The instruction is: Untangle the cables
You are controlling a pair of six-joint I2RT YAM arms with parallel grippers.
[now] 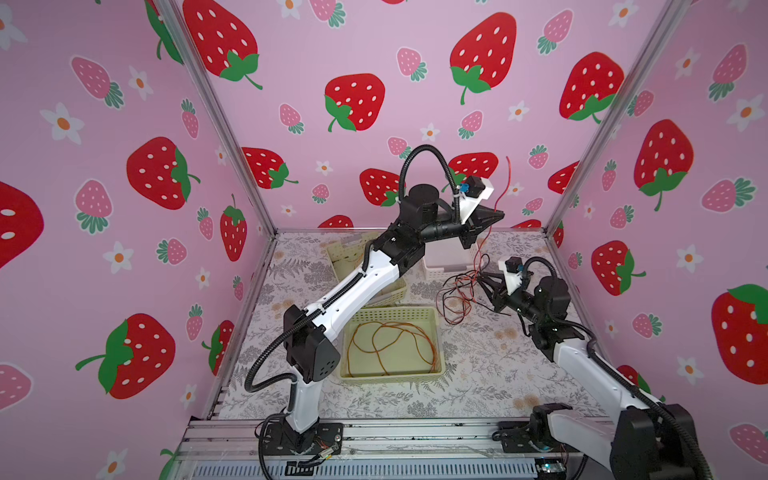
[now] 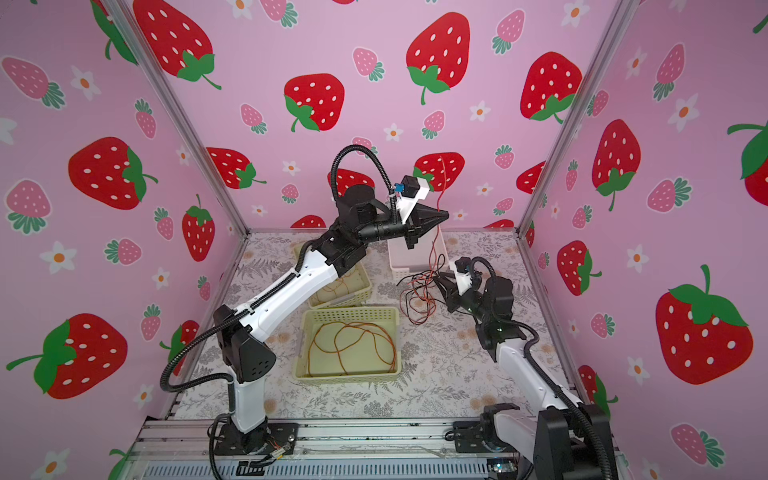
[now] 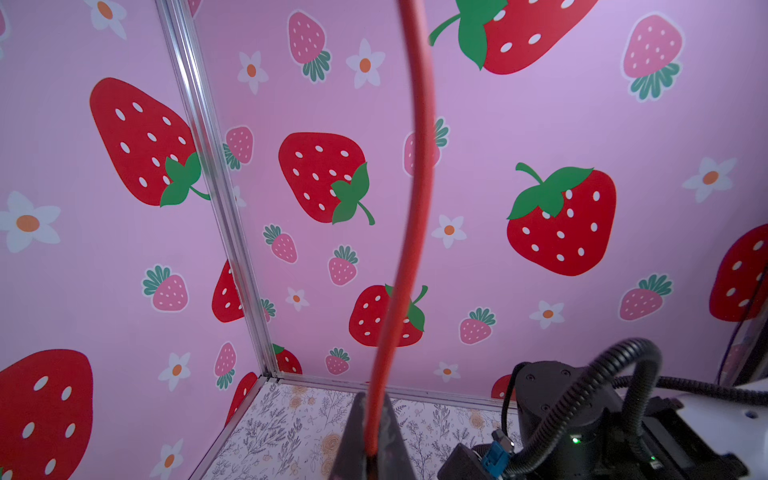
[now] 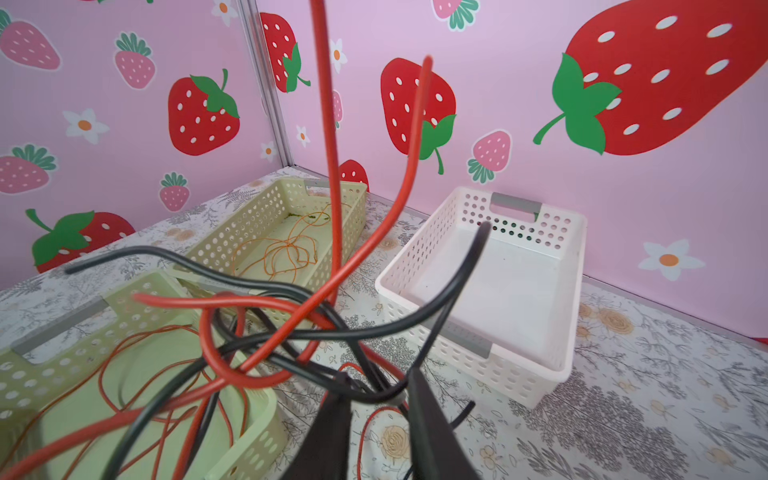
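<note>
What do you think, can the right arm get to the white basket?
Probably yes: the white basket sits just beyond the right gripper; only the tangled cables at its tips lie between.

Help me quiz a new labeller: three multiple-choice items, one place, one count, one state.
1. Perforated plastic baskets on the flowered table: A two; B four; C three.
2. The looped thin orange cable nearest the arm bases lies: A over an arm; B in the near pale-green basket; C against a wall.
3. The left gripper is: A shut on a thin red cable; B open, empty; C shut on a black cable.
Key: C, the near one, a far pale-green basket, a white basket; B, it coils inside; A, red cable leaves the closed fingers.
</note>
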